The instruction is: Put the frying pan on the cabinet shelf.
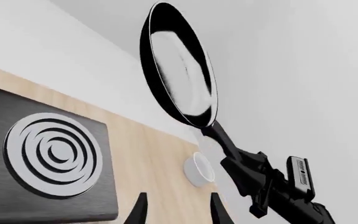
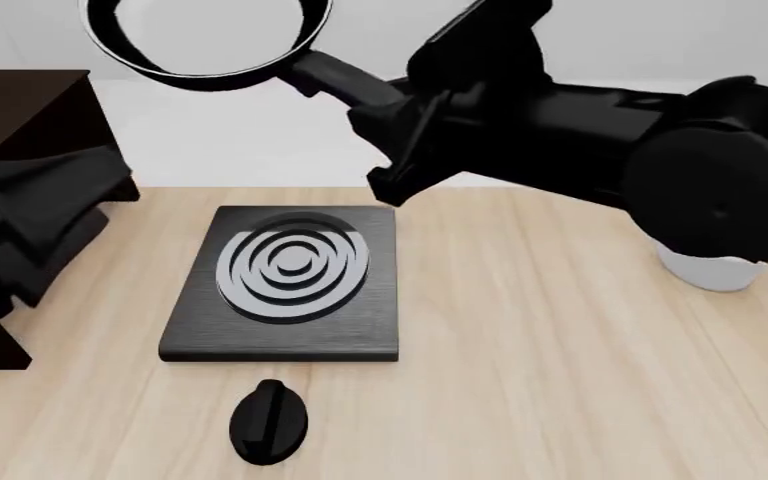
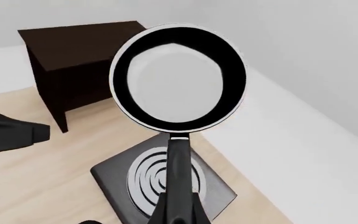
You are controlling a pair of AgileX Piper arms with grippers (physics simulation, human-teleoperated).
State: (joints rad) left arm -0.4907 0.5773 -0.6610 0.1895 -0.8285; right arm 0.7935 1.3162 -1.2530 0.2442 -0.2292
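Note:
The frying pan (image 2: 204, 35) is in the air, high above the table, its pale-grey inside showing in the right wrist view (image 3: 177, 79). My right gripper (image 2: 395, 108) is shut on the pan's long black handle (image 3: 177, 177). The pan hangs over the far side of the hob, just right of the dark brown cabinet (image 2: 17, 110), which also shows in the right wrist view (image 3: 79, 56). My left gripper (image 1: 179, 212) is open and empty, high over the table beside the hob. The left wrist view shows the pan (image 1: 179, 70) tilted.
A square black hob (image 2: 291, 280) with grey rings lies mid-table. A black knob (image 2: 268, 420) lies in front of it. A white bowl (image 2: 718, 270) stands at the right, partly behind my right arm. My left arm (image 2: 24, 230) is in front of the cabinet.

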